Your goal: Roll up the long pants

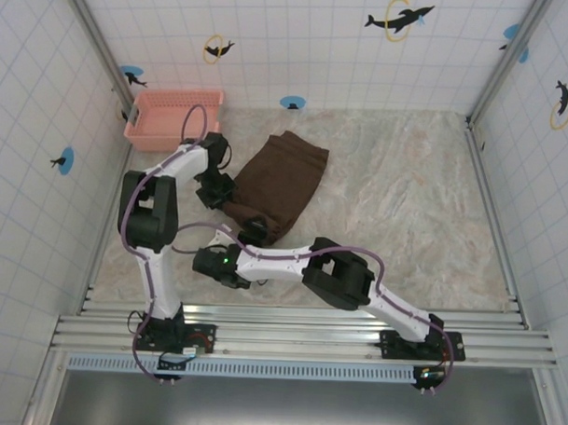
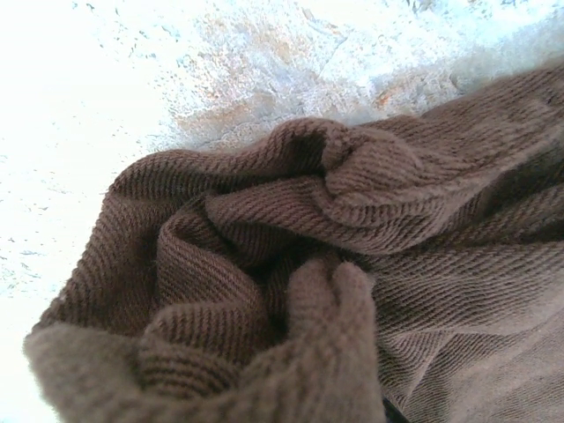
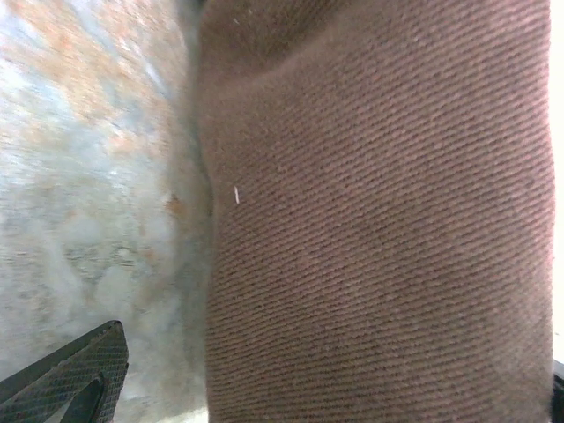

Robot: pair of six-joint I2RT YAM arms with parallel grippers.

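Overhead, the pants (image 1: 281, 175) lie beyond both claws, long axis running far-right; right claw (image 1: 254, 232) at their near end, left claw (image 1: 215, 190) just left. Left wrist: bunched pants (image 2: 352, 264) ahead, jaws untellable. Right wrist: jaws wide, pants (image 3: 379, 220) between.

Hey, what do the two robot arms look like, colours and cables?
Both the left arm and right arm have white links, bulky black joints and a purple cable looping alongside. A green light glows near the right wrist. Its pincer finger is black, cross-hatched.
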